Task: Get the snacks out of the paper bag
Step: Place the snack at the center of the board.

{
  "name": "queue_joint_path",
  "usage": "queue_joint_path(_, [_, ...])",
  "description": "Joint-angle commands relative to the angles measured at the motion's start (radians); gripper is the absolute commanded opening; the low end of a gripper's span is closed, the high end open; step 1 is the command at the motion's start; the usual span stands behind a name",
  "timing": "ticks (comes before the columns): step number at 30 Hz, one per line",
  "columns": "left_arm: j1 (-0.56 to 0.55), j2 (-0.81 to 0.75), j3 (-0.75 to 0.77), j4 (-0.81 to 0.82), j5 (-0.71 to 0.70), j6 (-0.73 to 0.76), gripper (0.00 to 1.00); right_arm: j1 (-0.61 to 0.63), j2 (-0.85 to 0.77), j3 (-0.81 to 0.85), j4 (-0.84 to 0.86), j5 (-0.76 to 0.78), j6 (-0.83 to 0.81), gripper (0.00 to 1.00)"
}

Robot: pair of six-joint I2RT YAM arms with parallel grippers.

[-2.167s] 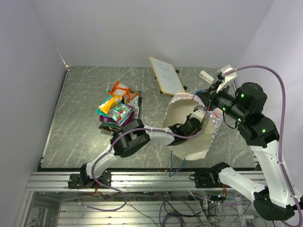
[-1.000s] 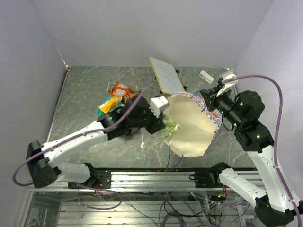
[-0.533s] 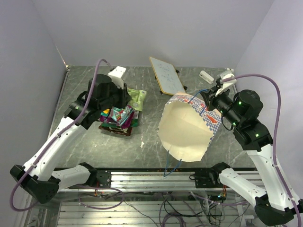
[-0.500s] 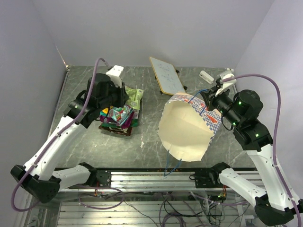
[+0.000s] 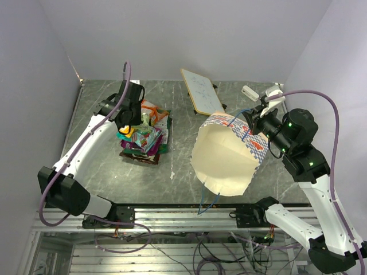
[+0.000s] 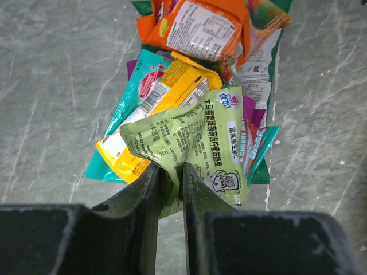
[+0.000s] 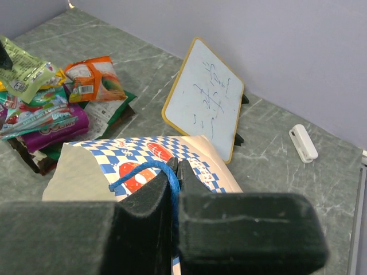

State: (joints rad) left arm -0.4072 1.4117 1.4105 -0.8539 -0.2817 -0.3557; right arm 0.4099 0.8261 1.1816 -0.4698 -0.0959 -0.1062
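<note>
While the left gripper point(image 6: 170, 172) pinches the green packet point(image 6: 195, 140) by a corner, the pile of snacks point(image 5: 144, 140) lies directly beneath, so I judge the release is straight down. The right gripper point(image 7: 174, 172), clamped on the blue cord point(image 7: 140, 172), holds the paper bag point(image 5: 226, 160) open, well to the right.

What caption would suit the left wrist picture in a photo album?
Left end effector pinching a green snack packet over the pile of snacks on the grey marbled table.

Glossy crinkled foil snacks point(image 6: 195, 137); matt paper bag point(image 5: 226, 159) (polished marbled table point(image 5: 143, 183)).
</note>
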Motion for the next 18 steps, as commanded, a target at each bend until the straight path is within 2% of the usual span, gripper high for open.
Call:
queue_joint_path(1, [0.022,0.012,0.009,-0.049,-0.039,-0.006,0.07,0.000,-0.010,0.010,0.008,0.006,-0.004,0.00])
queue_joint_path(4, [0.028,0.024,0.010,-0.076,-0.033,-0.029,0.07,0.000,-0.009,0.006,0.011,0.002,-0.006,0.00])
queue_joint_path(7, [0.028,0.003,-0.057,-0.039,0.024,-0.047,0.08,0.000,-0.011,0.000,0.014,0.004,-0.009,0.00])
queue_joint_path(10, [0.031,0.000,-0.104,-0.007,0.035,-0.074,0.16,0.000,-0.011,-0.003,0.024,-0.028,-0.018,0.00])
queue_joint_path(13, [0.043,0.023,-0.128,0.016,0.060,-0.086,0.21,0.000,-0.003,0.014,0.029,-0.173,-0.062,0.00])
queue_joint_path(15, [0.051,0.039,-0.147,0.013,0.060,-0.102,0.24,0.000,0.000,0.022,0.035,-0.229,-0.041,0.00])
queue_joint_path(18, [0.055,0.046,-0.159,0.011,0.088,-0.105,0.33,0.000,0.028,0.082,-0.035,-0.230,0.023,0.00])
